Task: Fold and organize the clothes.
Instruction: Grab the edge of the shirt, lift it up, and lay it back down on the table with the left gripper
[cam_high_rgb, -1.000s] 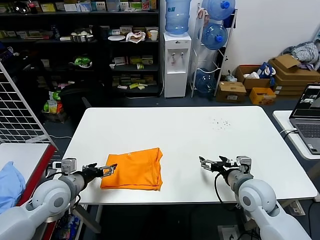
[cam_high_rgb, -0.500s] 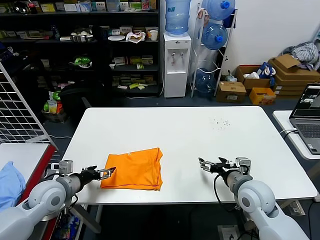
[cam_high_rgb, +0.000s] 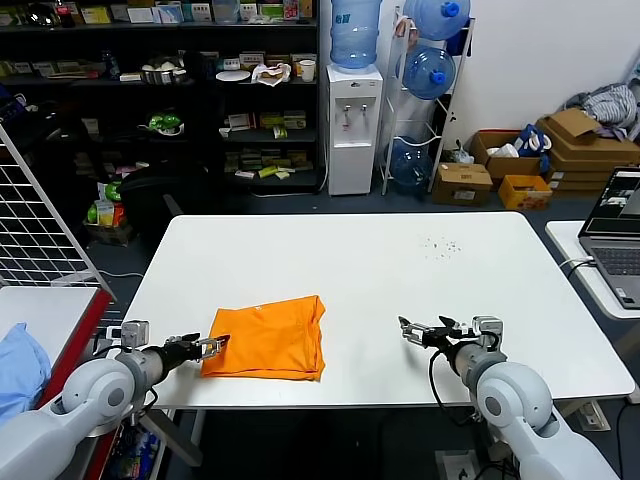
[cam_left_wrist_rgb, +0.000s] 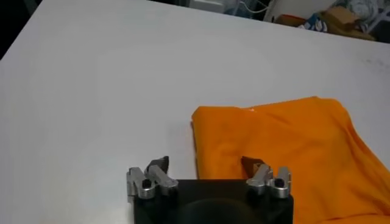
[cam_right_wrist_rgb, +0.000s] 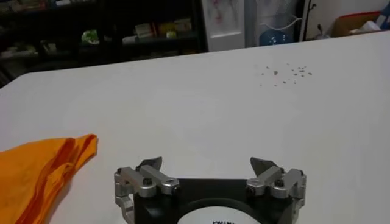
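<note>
One orange T-shirt (cam_high_rgb: 267, 338), already folded into a compact rectangle, lies on the white table (cam_high_rgb: 400, 270) directly ahead of your left gripper (cam_high_rgb: 213, 345), whose open jaws sit just at the shirt's near-left edge; the left wrist view suggests one fingertip (cam_left_wrist_rgb: 251, 164) overlaps the fabric while the other (cam_left_wrist_rgb: 159, 164) stands over bare table, though whether either touches the cloth cannot be told. The bundle's long axis runs roughly crosswise to that gripper's reach, toward your right gripper (cam_high_rgb: 418, 328), which hovers well apart from the shirt, also spread open and holding nothing, with the shirt's far corner off to one side of it. Count one garment, two grippers, both empty. The left arm is plainly the nearer tool, so any last tidy or squaring of the fold would likely fall to it. No lettering shows on the upturned face.
</note>
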